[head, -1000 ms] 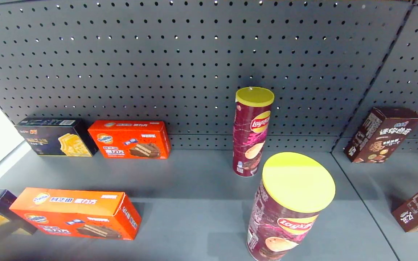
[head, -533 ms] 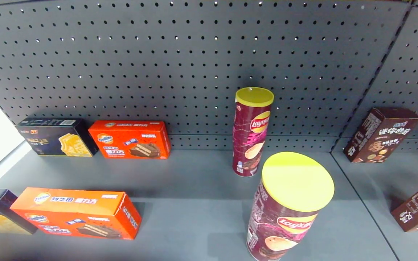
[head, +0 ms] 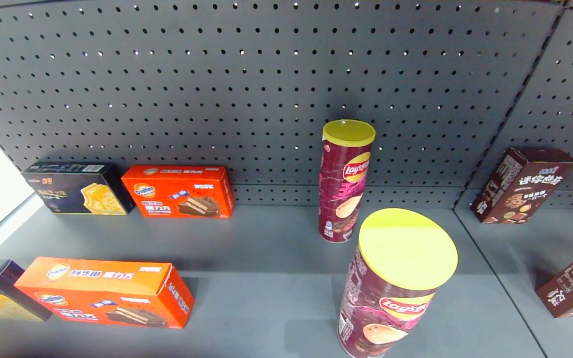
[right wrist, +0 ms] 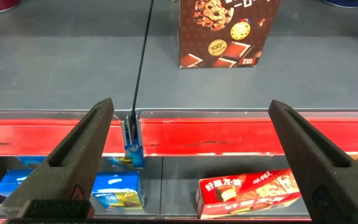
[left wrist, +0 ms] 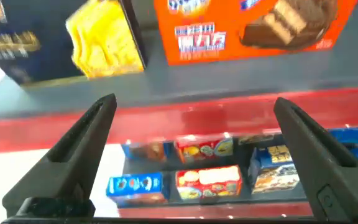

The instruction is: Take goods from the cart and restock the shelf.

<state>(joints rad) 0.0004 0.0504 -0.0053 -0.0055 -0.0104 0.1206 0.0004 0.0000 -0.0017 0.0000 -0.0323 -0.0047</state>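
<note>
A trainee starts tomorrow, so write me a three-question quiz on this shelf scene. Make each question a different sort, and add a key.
1. True or false: the front chip can lies on its side.
2. Which box sits next to the rear orange box, on the robot's left of it?
A. the dark cracker box
B. a brown cookie box
C. a blue box
3. Fill in: the left end effector and the right end effector both have their jaws ____.
Key: 1 false; 2 A; 3 open.
</note>
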